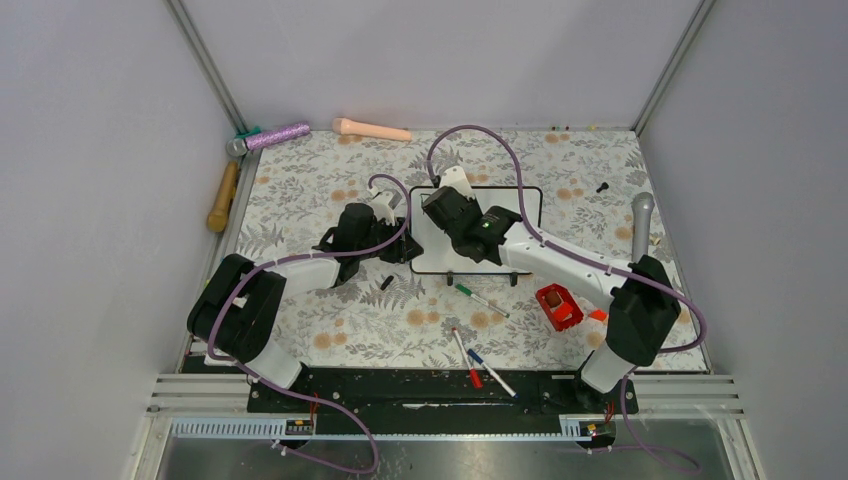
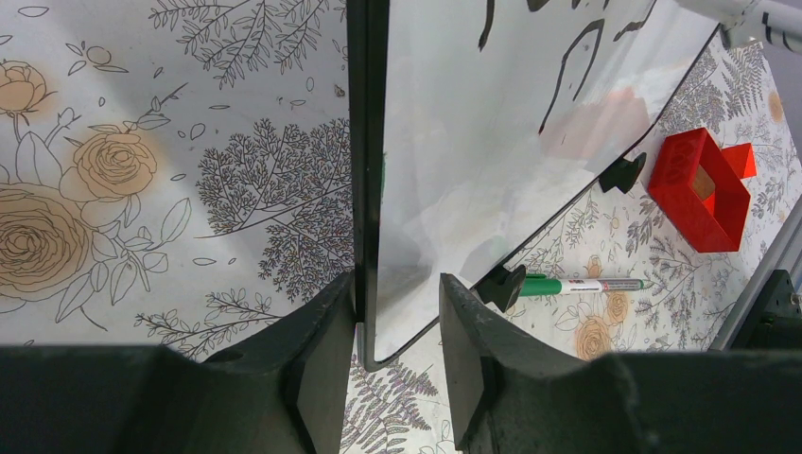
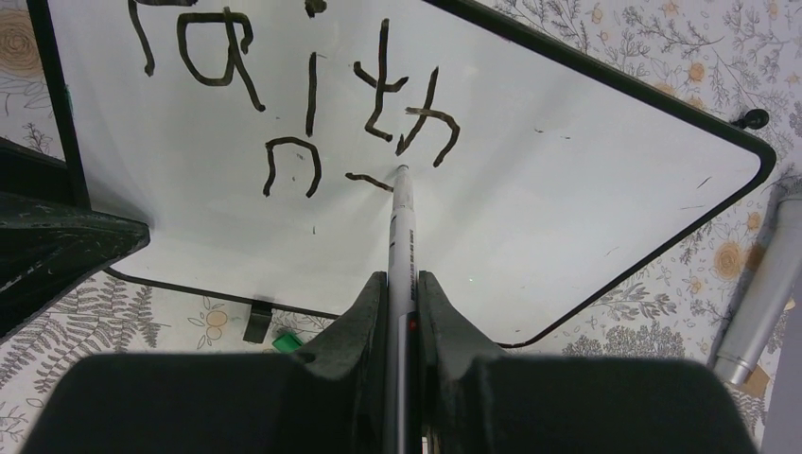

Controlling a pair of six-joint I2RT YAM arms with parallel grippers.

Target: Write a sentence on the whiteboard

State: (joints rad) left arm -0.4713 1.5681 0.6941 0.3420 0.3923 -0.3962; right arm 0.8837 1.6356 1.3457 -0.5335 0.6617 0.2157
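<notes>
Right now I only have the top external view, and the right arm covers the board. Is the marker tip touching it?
Observer: Yes. The marker tip meets the whiteboard at a short stroke just right of the "n" on line two.
Operator: How much of the sentence is down?
Observer: The sentence shows "aith" above that "n"; the first letter is cropped.
Operator: And the left arm?
Observer: The left gripper has its jaws astride the board's edge; whether they clamp it, I cannot tell.

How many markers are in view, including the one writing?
4: held marker in right gripper, green marker by the whiteboard, red marker and blue marker near the rail. Arms may hide more.
</notes>
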